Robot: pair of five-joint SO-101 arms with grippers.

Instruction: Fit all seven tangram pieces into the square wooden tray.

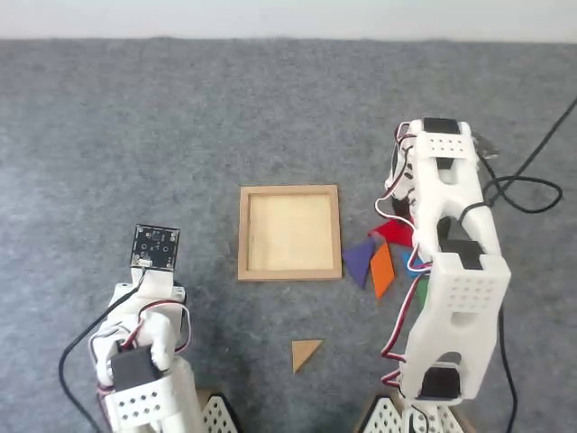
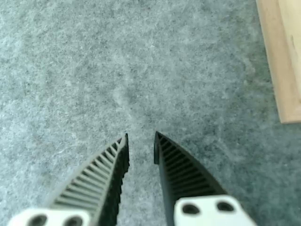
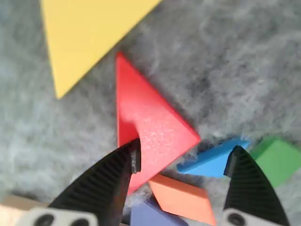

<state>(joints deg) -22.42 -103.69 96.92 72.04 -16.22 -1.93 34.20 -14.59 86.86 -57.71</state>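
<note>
The square wooden tray (image 1: 289, 190) lies mid-table with nothing in it. To its right is a cluster of pieces: purple (image 1: 361, 259), orange (image 1: 382, 269), red (image 1: 394, 232) and green (image 1: 421, 289), partly under the right arm (image 1: 451, 271). My right gripper (image 3: 185, 157) is open just above them, one finger over the red triangle (image 3: 150, 127), the other beside the blue piece (image 3: 211, 160). A yellow triangle (image 3: 89, 33) lies farther off. A tan triangle (image 1: 306, 353) sits alone in front of the tray. My left gripper (image 2: 141, 138) is slightly open over bare carpet, holding nothing.
Grey carpet covers the table. The left arm (image 1: 144, 361) is folded at the front left, with the tray's rim (image 2: 275, 61) off to one side of its gripper. A black cable (image 1: 532, 185) trails at the right behind the right arm.
</note>
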